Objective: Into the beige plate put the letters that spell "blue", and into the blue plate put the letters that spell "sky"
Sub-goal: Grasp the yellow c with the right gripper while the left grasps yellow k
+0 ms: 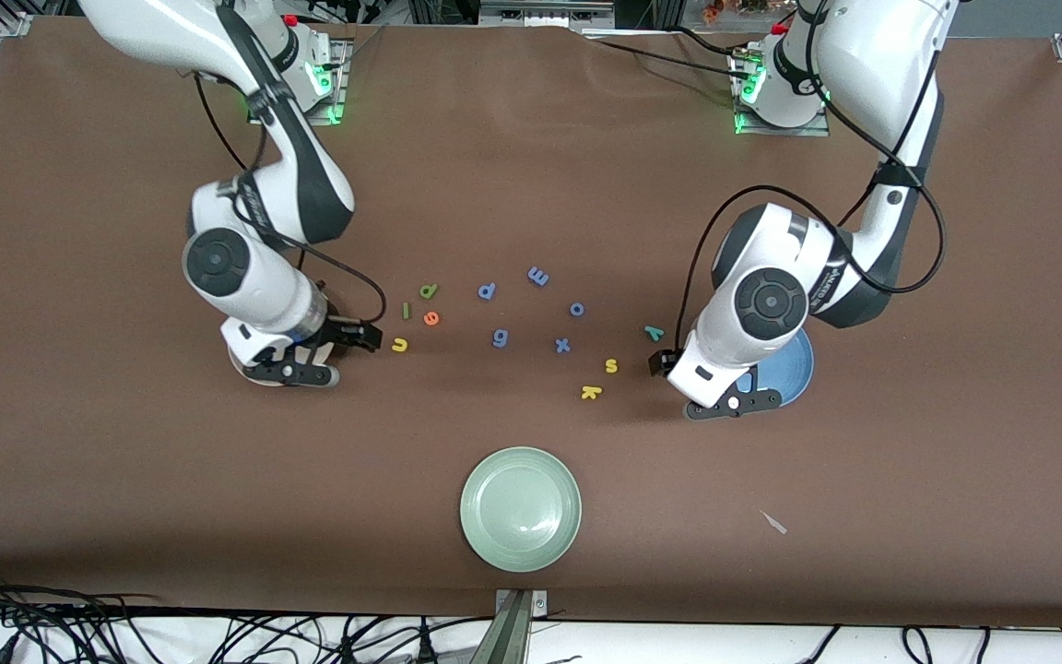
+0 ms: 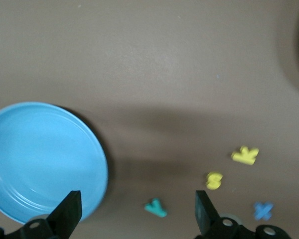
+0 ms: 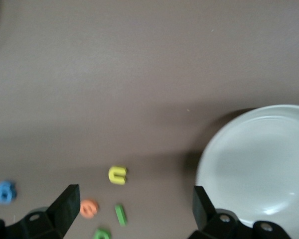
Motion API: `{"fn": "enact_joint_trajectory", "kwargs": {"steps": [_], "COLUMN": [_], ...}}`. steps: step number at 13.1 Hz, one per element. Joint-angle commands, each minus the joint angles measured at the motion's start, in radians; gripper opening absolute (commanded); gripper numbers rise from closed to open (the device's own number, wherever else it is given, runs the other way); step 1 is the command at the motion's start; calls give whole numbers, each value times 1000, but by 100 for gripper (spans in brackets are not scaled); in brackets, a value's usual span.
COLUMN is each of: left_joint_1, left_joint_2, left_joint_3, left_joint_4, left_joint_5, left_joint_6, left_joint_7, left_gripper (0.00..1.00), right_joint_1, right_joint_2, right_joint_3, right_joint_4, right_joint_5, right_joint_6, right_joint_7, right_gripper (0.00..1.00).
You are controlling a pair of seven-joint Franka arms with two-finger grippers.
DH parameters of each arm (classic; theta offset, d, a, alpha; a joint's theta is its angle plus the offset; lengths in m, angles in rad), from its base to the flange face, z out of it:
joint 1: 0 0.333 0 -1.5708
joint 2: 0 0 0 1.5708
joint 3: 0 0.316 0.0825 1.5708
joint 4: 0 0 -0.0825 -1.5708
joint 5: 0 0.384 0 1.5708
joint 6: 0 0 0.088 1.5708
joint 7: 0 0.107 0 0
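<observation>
My right gripper [image 1: 365, 334] [image 3: 134, 196] hangs open over the table, between the beige plate [image 1: 241, 369] [image 3: 259, 164] and the yellow u [image 1: 399, 345] [image 3: 117, 175]. The orange e [image 1: 431, 318] [image 3: 88, 208], dark green l [image 1: 406, 311] [image 3: 120, 214] and light green b [image 1: 429, 291] [image 3: 101, 233] lie just past the u. My left gripper [image 1: 660, 361] [image 2: 137, 201] is open high over the teal y [image 1: 654, 332] [image 2: 156, 207], beside the blue plate [image 1: 794, 369] [image 2: 40, 159]. The yellow s [image 1: 611, 366] [image 2: 214, 180] and k [image 1: 591, 393] [image 2: 245, 155] lie close by. My arms hide much of both plates in the front view.
Blue letters lie between the two groups: p [image 1: 487, 291], m [image 1: 538, 276], o [image 1: 577, 309], g [image 1: 500, 338] and x [image 1: 563, 345] [image 2: 263, 210]. A pale green plate [image 1: 520, 507] sits nearer the front camera.
</observation>
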Motion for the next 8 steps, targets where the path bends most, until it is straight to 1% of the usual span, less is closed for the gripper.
{"fn": "enact_joint_trajectory", "kwargs": {"steps": [1, 3, 5, 7, 8], "left_joint_1": [-32, -64, -84, -98, -95], "left_joint_2": [60, 118, 162, 205, 219], "left_joint_3": [12, 12, 10, 12, 12], "left_joint_4": [81, 139, 169, 213, 231], "left_joint_5": [-22, -22, -25, -129, -163], "left_joint_6": [-9, -10, -9, -9, -7], "left_joint_7": [-241, -454, -605, -752, -805], "left_gripper": [100, 100, 100, 100, 100], "right_joint_1": [65, 75, 104, 106, 106], "right_joint_2": [101, 132, 151, 171, 171], "right_joint_3": [-7, -7, -7, -7, -7], "right_joint_4": [9, 20, 22, 11, 6], "right_joint_5": [1, -3, -9, -57, -69], "right_joint_6": [140, 184, 190, 222, 224], "right_joint_7": [97, 154, 198, 248, 252], "right_gripper": [100, 100, 100, 100, 100]}}
